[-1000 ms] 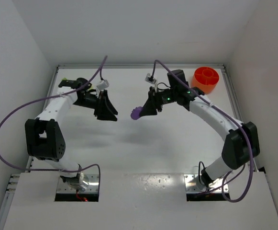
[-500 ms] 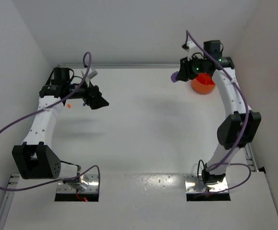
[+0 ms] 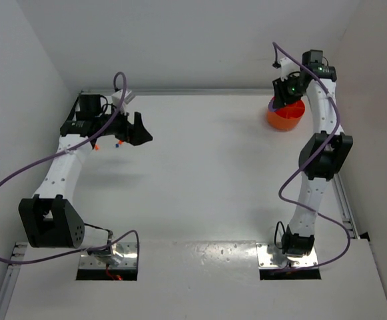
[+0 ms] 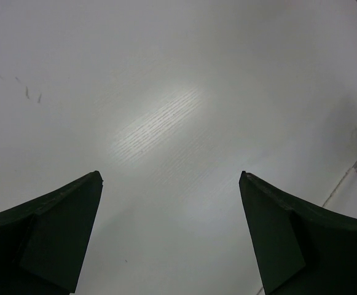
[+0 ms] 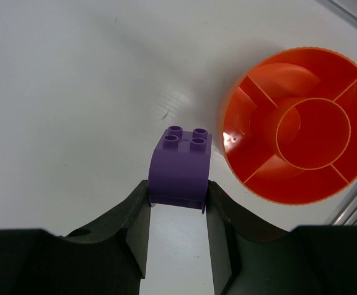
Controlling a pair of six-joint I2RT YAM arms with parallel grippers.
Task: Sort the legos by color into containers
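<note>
Near the orange bowl point(image 5: 301, 184), right hand point(image 5: 177, 187) grips purple lego point(image 5: 181, 163); left hand point(image 4: 171, 175) released.

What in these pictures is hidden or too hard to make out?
- Top view: the right gripper covers the upper left of the orange bowl, hiding some of its compartments.
- Top view: the legos near the left gripper are specks, too small for shape.
- Right wrist view: the fingers hide the base of the purple brick; the frame edge cuts the bowl's rim.
- Left wrist view: left gripper sees only table.

White table point(image 3: 200, 187) with faint marks point(image 4: 26, 92), perhaps scuffs; white walls point(image 3: 180, 40).
</note>
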